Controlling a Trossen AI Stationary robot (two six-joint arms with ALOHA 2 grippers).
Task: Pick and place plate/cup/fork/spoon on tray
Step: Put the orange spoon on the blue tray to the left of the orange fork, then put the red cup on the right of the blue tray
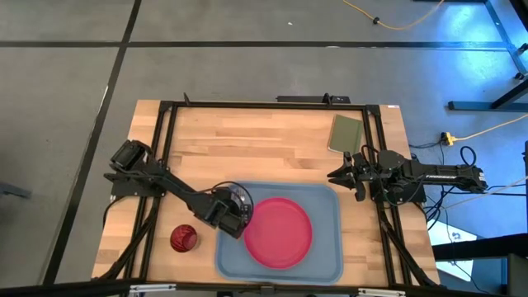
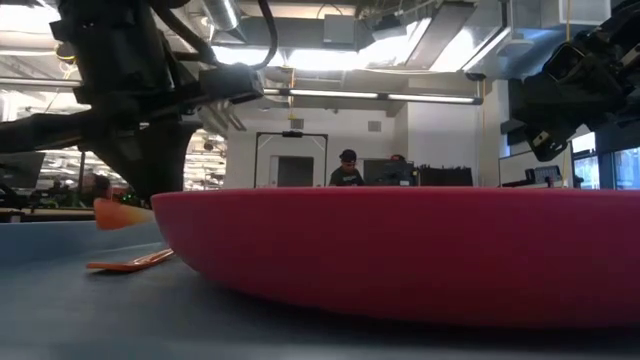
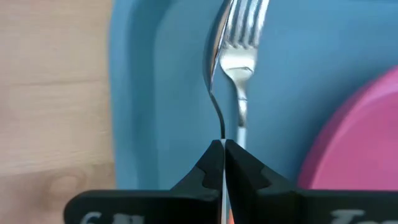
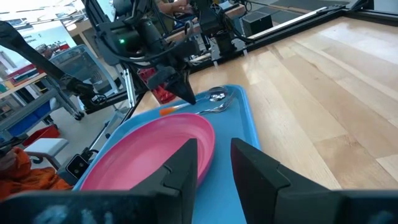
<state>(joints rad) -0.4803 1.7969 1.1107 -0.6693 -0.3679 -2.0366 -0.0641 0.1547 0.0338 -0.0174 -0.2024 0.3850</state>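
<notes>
Start at the near edge of the table, where your tray holds the plate flat in its middle. The cup stands on the bare wood just left of the tray, apart from it.

Your left gripper sits over the tray's left part, just beside the plate's rim. Its fingers are pressed fully together, with a thin sliver of metal or light running between the tips. That closed tip pinches the spoon's stem. The spoon is held up and the fork lies beside it on the tray floor ahead of the fingertips, touching or nearly so, with the fork's prongs pointing away from the gripper.

Farther back, your right gripper hangs at the table's right side beyond the tray, jaws parted and empty. An olive-green pad lies beyond it on the wood.
</notes>
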